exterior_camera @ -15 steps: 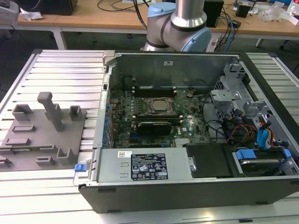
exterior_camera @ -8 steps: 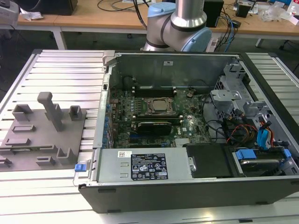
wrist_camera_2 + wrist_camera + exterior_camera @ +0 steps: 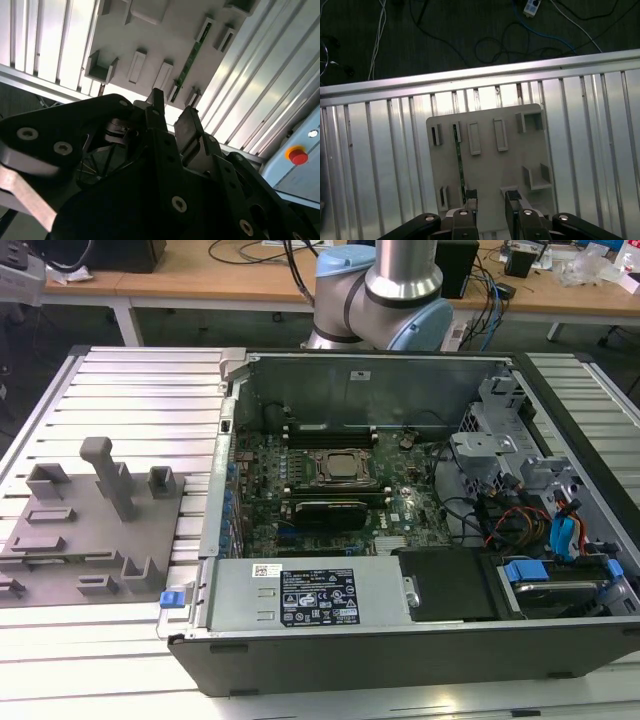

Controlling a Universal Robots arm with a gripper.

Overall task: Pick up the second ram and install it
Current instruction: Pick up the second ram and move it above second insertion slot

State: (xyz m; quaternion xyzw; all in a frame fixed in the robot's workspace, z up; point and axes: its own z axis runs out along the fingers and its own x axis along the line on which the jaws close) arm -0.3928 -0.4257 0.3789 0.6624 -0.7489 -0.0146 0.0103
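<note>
The second ram (image 3: 459,160) is a thin green stick standing on edge in a slot of the grey holder plate (image 3: 490,170); the second wrist view shows the second ram (image 3: 189,62) on that same holder plate (image 3: 167,42). My gripper (image 3: 490,201) hangs well above the plate, open, with nothing between its black fingers (image 3: 470,200). One finger lines up near the stick's end. In the second wrist view the gripper (image 3: 172,117) shows the same gap. The holder plate (image 3: 90,540) lies at the exterior view's left.
The open computer case (image 3: 400,630) stands at the exterior view's right, with the green motherboard (image 3: 400,510), CPU socket (image 3: 337,467) and black memory slots (image 3: 322,435) inside. Everything rests on a ribbed aluminium table (image 3: 140,390). A red button (image 3: 298,156) sits on a pale box; cables (image 3: 520,45) lie on the floor.
</note>
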